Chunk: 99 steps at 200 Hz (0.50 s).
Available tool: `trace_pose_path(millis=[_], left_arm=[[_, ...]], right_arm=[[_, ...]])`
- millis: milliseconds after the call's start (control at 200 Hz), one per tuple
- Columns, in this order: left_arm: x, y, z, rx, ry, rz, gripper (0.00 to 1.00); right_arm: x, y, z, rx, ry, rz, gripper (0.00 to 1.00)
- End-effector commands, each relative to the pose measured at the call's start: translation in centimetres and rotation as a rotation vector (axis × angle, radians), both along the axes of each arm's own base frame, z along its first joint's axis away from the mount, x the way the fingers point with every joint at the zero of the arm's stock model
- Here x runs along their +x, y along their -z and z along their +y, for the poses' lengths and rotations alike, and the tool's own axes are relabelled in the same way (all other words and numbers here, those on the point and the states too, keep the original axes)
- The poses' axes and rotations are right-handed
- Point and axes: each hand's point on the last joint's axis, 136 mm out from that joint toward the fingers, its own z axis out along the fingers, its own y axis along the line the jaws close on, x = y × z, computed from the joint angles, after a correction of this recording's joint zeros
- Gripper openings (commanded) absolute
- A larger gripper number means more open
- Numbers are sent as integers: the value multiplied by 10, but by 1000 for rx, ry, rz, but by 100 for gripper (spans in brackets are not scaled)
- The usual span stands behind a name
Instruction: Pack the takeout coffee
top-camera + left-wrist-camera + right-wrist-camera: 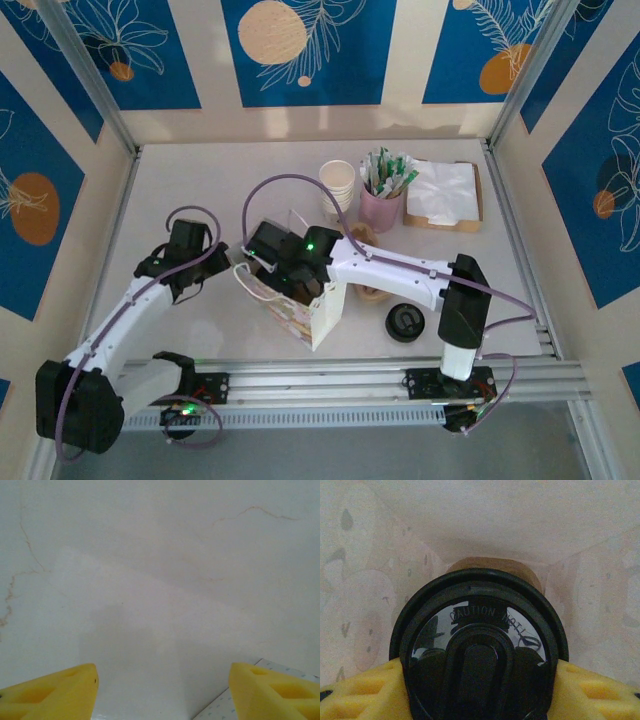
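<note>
The white table [200, 180] is carrying a paper bag [322, 322] that is standing open near its front middle, and the right arm is reaching down into the bag's mouth from the right. Inside the bag, the right hand [480, 672] is clamping the coffee cup [480, 625]. Its yellow fingers [360, 692] are pressing on the left and right sides of the black lid, so the cup is sitting squarely between them, just under the wrist. The cup is standing upright, its long axis running down into the bag, and its lid is facing up at the wrist camera and hiding the cup's body. The bag's pale patterned walls are closing round it, and something brown is showing just past the lid's far rim. The left hand [162, 692] is hovering over bare table left of the bag, its fingers apart with nothing between them. A loose black lid [405, 322] is lying on the table right of the bag.
</note>
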Motion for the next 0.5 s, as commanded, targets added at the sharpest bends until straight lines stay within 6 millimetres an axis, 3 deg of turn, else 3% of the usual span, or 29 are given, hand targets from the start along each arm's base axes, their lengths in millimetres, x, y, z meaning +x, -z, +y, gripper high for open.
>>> trace_pose_path(millis=[0,95,360,490], left_arm=[[-2,-18,4,30,7,-25,70],[-3,-26,3,22,17,-37,70],[-7,-38,-4,-9,50,-51,70],[-10,-38,-5,-15,57,-48,70]], right_arm=[[-10,32,-21,-156,16,59,52],[-10,24,-18,-132,19,52,52],[1,-23,-6,-1,26,-64,51],[7,-30,-8,-9,43,-120,51]])
